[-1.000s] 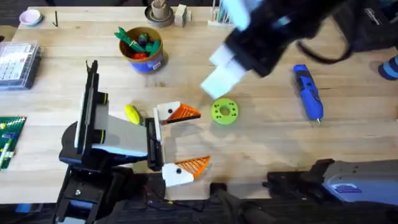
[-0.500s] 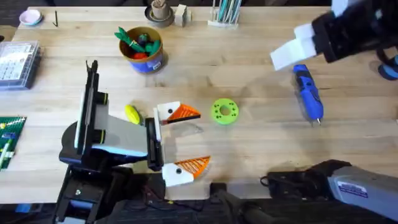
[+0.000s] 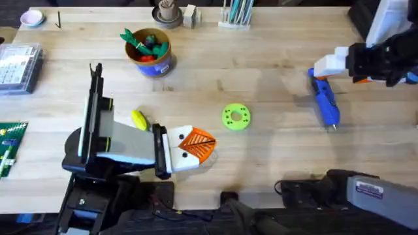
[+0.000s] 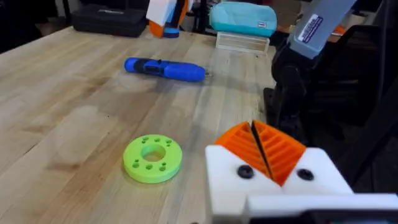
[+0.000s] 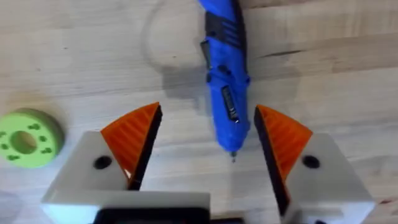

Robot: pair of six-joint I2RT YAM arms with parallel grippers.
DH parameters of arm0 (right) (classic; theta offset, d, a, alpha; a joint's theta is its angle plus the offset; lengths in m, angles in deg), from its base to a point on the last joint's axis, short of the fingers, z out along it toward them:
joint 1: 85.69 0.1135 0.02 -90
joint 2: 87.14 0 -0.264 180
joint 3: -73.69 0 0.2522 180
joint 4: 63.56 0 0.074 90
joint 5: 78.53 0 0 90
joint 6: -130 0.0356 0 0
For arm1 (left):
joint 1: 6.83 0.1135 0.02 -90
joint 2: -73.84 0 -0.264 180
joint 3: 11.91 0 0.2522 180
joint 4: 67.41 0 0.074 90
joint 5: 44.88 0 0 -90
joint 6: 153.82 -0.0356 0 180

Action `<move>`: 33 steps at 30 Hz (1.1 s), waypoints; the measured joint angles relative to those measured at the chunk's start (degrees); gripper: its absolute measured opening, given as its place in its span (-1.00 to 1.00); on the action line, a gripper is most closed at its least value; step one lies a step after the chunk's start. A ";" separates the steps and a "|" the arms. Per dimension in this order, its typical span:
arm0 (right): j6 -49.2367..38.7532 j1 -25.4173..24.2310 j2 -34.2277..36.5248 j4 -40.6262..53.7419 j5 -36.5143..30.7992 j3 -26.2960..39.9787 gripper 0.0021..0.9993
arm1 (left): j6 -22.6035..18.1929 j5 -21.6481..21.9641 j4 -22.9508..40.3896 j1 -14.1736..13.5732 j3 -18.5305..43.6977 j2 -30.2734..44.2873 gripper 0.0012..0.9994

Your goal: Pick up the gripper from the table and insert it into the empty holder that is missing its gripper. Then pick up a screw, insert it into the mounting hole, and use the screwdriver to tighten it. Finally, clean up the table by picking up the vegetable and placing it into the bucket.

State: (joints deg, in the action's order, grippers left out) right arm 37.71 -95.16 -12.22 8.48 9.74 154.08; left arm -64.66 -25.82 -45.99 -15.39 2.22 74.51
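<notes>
The blue screwdriver (image 3: 324,98) lies at the right of the table (image 3: 274,156), tip toward the front. My right gripper (image 3: 328,66) hovers over its handle end; in the right wrist view this gripper (image 5: 208,146) is open, and the screwdriver (image 5: 225,81) lies between the orange pads (image 5: 134,140) without touching them. My left gripper (image 3: 196,145) is shut near the front, its orange tips pressed together with nothing between them (image 4: 258,146). The yellow vegetable (image 3: 138,119) lies just left of it. The bucket (image 3: 150,52) stands at the back left. The loose gripper, the empty holder and the screw are out of view.
A lime-green disc with holes (image 3: 236,117) lies mid-table, right of the left gripper, and also appears as the disc (image 4: 152,158) and the disc (image 5: 25,137). Green and red toy vegetables fill the bucket. A clear box (image 3: 19,65) and green board (image 3: 10,143) sit at the left edge.
My right gripper has swung from the table's middle to the right and come down over the screwdriver. My left gripper's fingers have gone from wide apart to shut.
</notes>
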 joint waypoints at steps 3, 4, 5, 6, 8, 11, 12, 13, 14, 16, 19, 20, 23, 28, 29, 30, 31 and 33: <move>-5.13 -2.03 2.82 -2.02 -0.01 -0.10 0.91 | 0.00 0.00 0.00 0.00 0.02 0.00 -0.99; -6.99 -2.29 3.68 -2.63 -0.01 -0.10 0.91 | 0.00 0.00 0.00 0.00 0.02 0.00 -0.99; -8.85 -2.43 4.55 -3.13 -0.03 -0.10 0.91 | -0.03 0.00 0.00 0.00 0.02 0.00 -0.99; -10.69 -2.45 5.45 -3.59 -0.03 -0.10 0.91 | -0.20 0.00 0.00 0.00 0.01 0.01 -0.99; -14.43 -2.45 7.49 -4.80 -0.01 -0.10 0.91 | -0.86 0.00 0.00 0.00 0.00 0.00 -0.99; -18.83 -2.49 10.87 -6.88 -0.01 -0.10 0.91 | -2.04 0.00 0.00 0.00 0.00 0.00 -0.99; -19.81 -2.59 11.95 -7.40 -0.01 -0.10 0.91 | -2.27 0.00 0.00 0.00 0.02 0.00 -0.99; -20.88 -2.82 13.35 -8.00 -0.01 -0.10 0.91 | -2.48 0.00 0.00 0.00 0.01 0.00 -0.99; -21.56 -3.09 14.44 -8.44 -0.01 -0.10 0.91 | -2.70 0.00 0.00 0.00 0.02 0.00 -0.99; -22.59 -3.93 16.79 -9.11 -0.01 -0.10 0.91 | -3.04 -0.04 0.02 0.00 0.01 0.00 -0.99; -23.88 -5.40 20.09 -9.63 -0.01 -0.10 0.91 | -3.26 -0.35 0.09 0.00 0.02 0.01 -0.99; -24.24 -5.92 21.27 -10.05 -0.02 -0.10 0.91 | -3.28 -0.50 0.09 0.00 0.02 0.00 -0.99; -24.91 -7.06 24.09 -11.91 0.01 -0.10 0.91 | -3.30 -1.13 0.24 0.00 0.02 0.00 -1.00; -25.34 -7.69 26.33 -14.63 1.13 -0.13 0.91 | -3.43 -1.55 0.33 0.00 0.00 0.02 -1.00; -25.43 -7.69 26.47 -15.11 1.57 -0.14 0.91 | -3.44 -1.55 0.33 0.00 0.01 0.01 -1.00; -25.49 -7.67 26.57 -15.48 2.09 -0.15 0.91 | -3.45 -1.57 0.33 0.00 0.00 0.00 -1.00; -25.54 -7.67 26.61 -15.77 2.36 -0.15 0.91 | -3.44 -1.57 0.33 0.00 0.02 0.00 -1.00; -25.65 -7.69 26.61 -16.76 2.97 -0.15 0.91 | -3.45 -1.57 0.33 0.00 0.02 0.00 -1.00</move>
State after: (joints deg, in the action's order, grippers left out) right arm 12.05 -102.86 14.40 -8.28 12.70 153.93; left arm -68.12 -27.39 -45.66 -15.39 2.24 74.51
